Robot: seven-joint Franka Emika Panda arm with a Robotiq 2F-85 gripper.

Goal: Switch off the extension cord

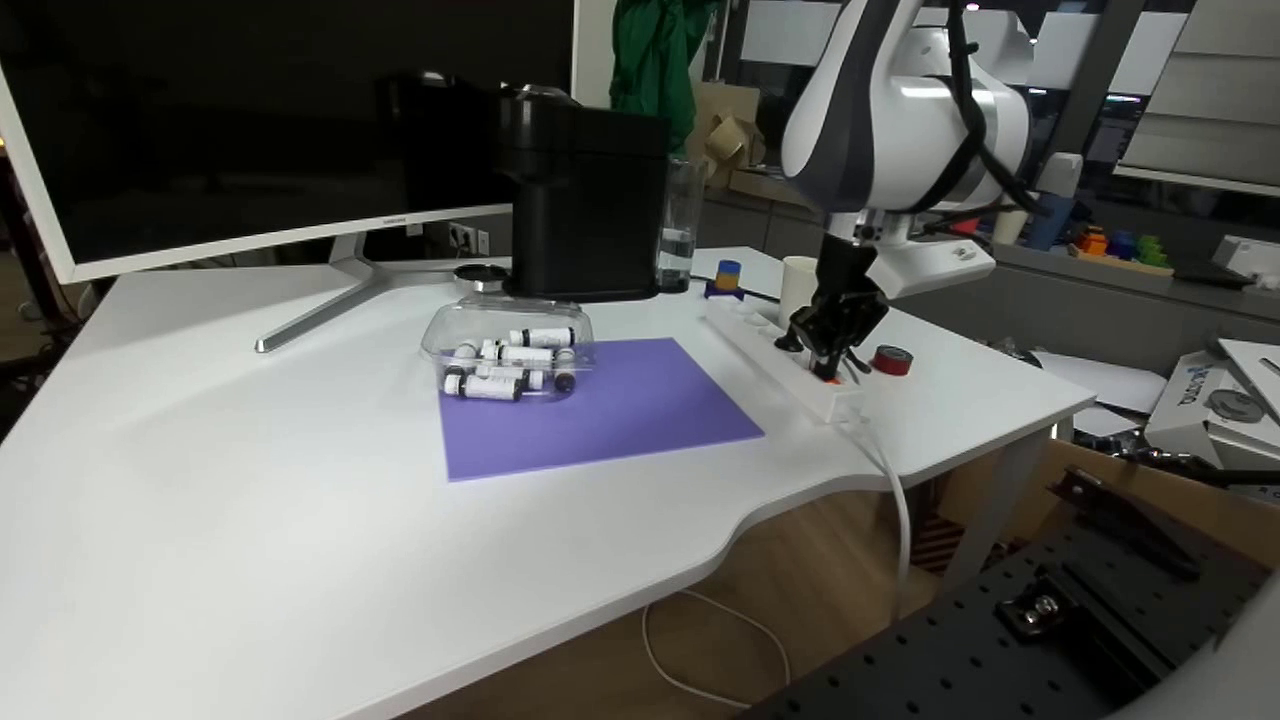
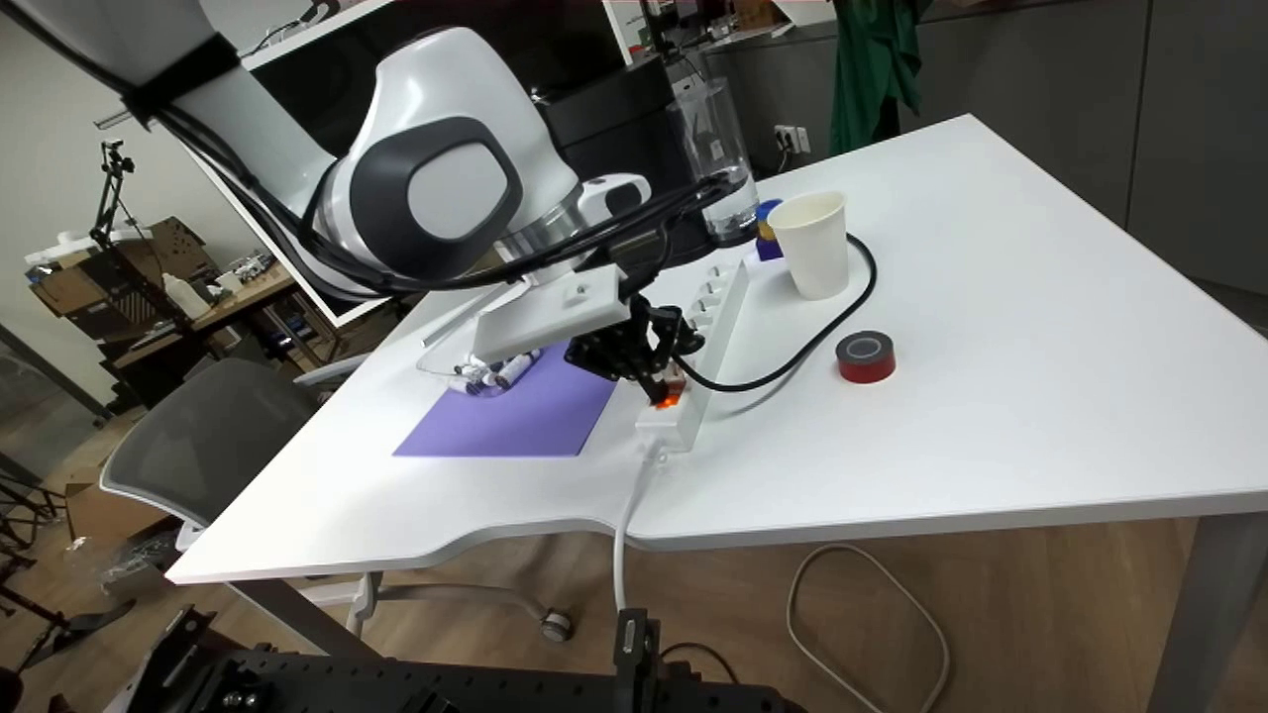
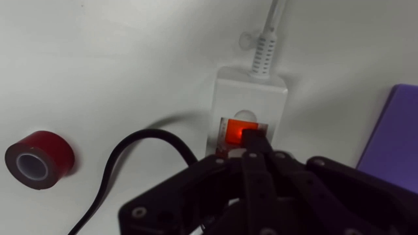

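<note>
The extension cord is a long white power strip lying on the table; it also shows in an exterior view and in the wrist view. Its switch glows orange-red near the end where the white cable leaves. My gripper is shut and empty, pointing down, with its fingertips over the right part of the switch and hiding it. They look to be at or touching the switch; the exact contact is hidden. A dark plug sits in the strip just behind the gripper.
A black cable curves from the plug beside the strip. A red tape roll and a white cup stand on one side. A purple sheet with a clear box of vials lies on the other. A black coffee machine stands behind.
</note>
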